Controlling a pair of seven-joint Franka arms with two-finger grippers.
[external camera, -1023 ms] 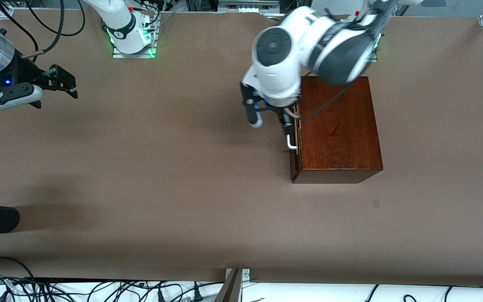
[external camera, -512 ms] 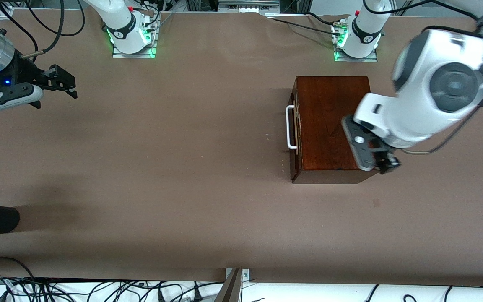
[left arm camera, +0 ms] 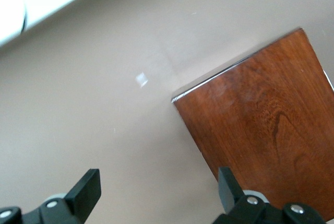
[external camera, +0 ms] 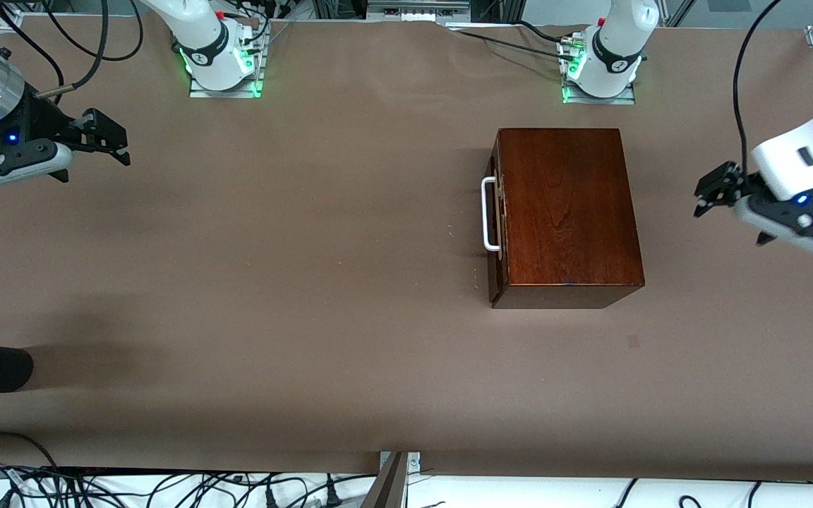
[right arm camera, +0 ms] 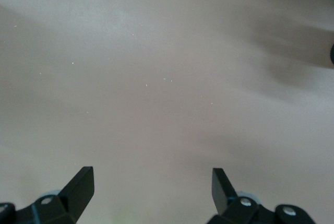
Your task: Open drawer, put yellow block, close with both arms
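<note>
Drawer (external camera: pixel 495 215) shut; both grippers, L (external camera: pixel 715 190) & R (external camera: pixel 106 136), wide apart.

Standing as the one obstacle on the brown table (external camera: pixel 308 282) — the dark wooden box (external camera: pixel 565 212), its drawer (external camera: pixel 495 215) sitting flush, white handle (external camera: pixel 488 214) jutting toward the right arm's end. Lying bare all around it, leaving wide passage on every side. Hanging over the two table ends, well apart from the box — left gripper (external camera: pixel 711 192) and right gripper (external camera: pixel 106 137), fingers spread.

The right arm's black two-finger claw (right arm camera: pixel 151 187) hangs over the plain brown paper-covered tabletop (right arm camera: pixel 167 78), its two fingers (right arm camera: pixel 81 185) spread wide apart, holding nothing.
</note>
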